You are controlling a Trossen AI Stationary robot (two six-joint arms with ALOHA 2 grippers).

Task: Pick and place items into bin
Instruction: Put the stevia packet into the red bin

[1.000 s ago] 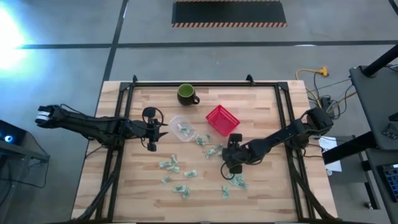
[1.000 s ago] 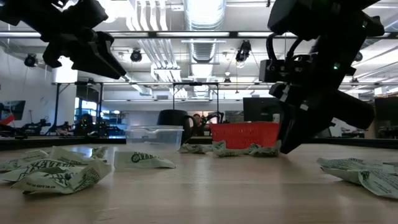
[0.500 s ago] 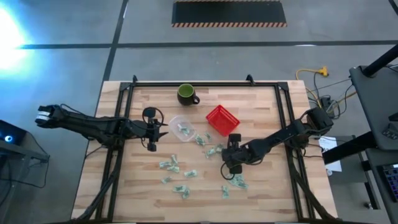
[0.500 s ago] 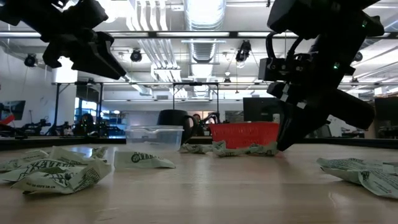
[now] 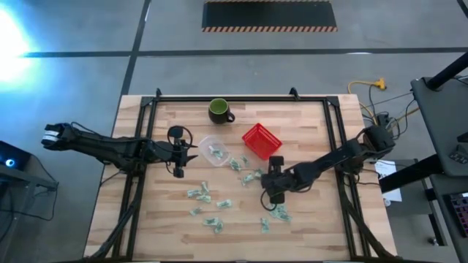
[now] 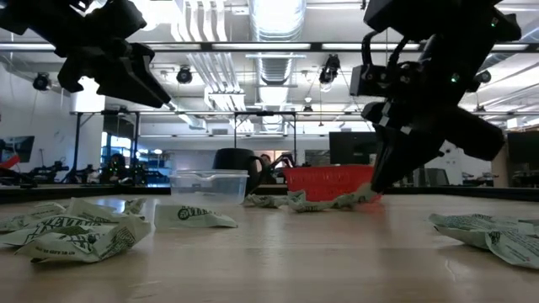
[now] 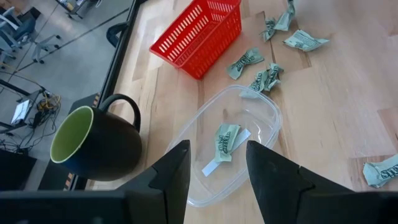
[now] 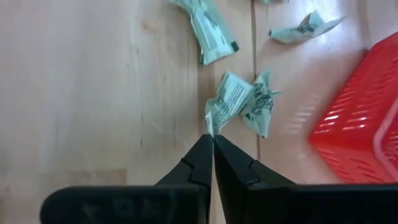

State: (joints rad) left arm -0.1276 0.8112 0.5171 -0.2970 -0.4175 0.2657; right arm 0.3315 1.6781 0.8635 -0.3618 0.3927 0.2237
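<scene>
Right gripper jaws pressed together, pinching the corner of one crumpled wrapper. In the right wrist view the wrapper's long axis runs straight out from the fingertips; a second wrapper lies against it, touching. In the low view the pinched piece hangs just off the table, in front of the basket. In the high view the right gripper covers it, so the pinch can't be made out there.

Left gripper hovers just left of the clear plastic bin, jaws spread, holding nothing. One wrapper in the bin, long axis roughly along the bin's length, with a white strip beside it. Dark green mug just beside the bin, handle toward the basket.

Other wrappers scattered on the table: a cluster between bin and basket, more in the near half. The one at the left wrist view's edge is cut off. Print on the wrappers is too small to read in the high view. The near pieces in the low view are partly cropped.
</scene>
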